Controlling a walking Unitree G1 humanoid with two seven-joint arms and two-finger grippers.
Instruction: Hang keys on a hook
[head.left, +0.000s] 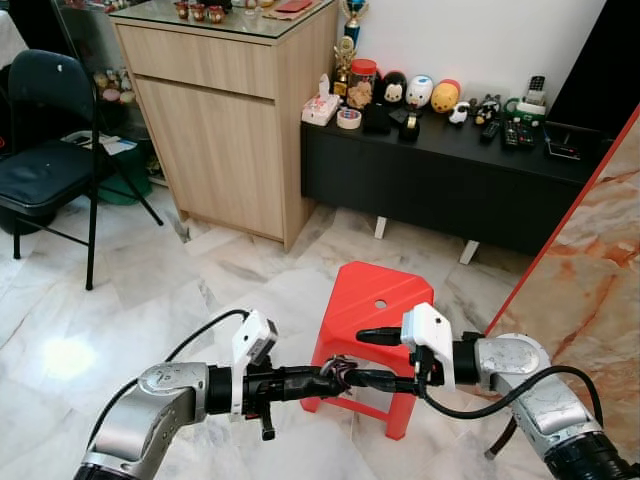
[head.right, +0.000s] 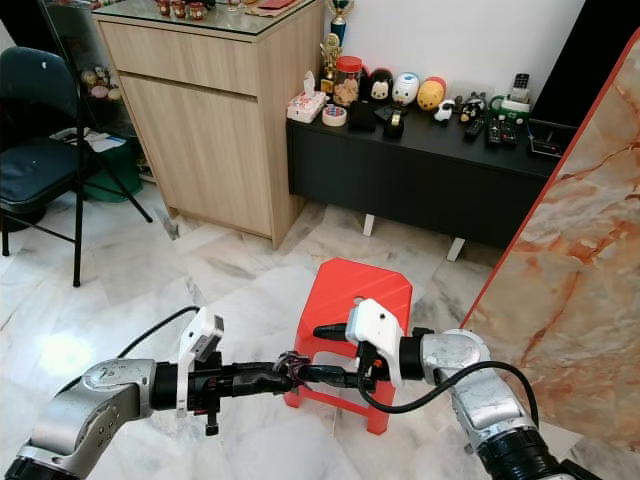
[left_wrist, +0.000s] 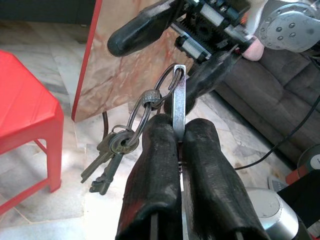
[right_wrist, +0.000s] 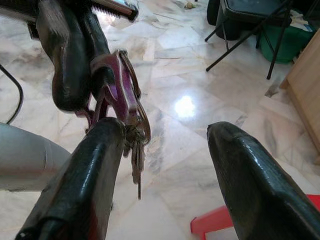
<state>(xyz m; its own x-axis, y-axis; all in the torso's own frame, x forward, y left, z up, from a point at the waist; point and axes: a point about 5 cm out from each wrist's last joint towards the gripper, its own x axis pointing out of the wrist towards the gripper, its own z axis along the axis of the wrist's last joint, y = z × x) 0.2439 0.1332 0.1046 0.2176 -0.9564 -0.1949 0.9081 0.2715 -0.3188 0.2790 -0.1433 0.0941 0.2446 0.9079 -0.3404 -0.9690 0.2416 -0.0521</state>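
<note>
My left gripper (head.left: 335, 378) is shut on a purple carabiner (right_wrist: 122, 95) that carries a key ring with several keys (left_wrist: 107, 160) hanging below it. The arm reaches in from the left, above the floor in front of the red stool (head.left: 385, 295). My right gripper (head.left: 372, 357) comes from the right and stands open. One of its fingers (right_wrist: 97, 155) is right beside the key ring, touching or nearly touching it, and the other finger (right_wrist: 240, 160) is well apart. In the left wrist view the carabiner (left_wrist: 178, 100) sticks out past the shut fingertips (left_wrist: 160, 140).
Past the stool stand a wooden cabinet (head.left: 225, 130) and a low black sideboard (head.left: 440, 175) with toys and remotes. A black folding chair (head.left: 45, 150) is at the left. A marble panel with a red edge (head.left: 590, 270) rises at the right.
</note>
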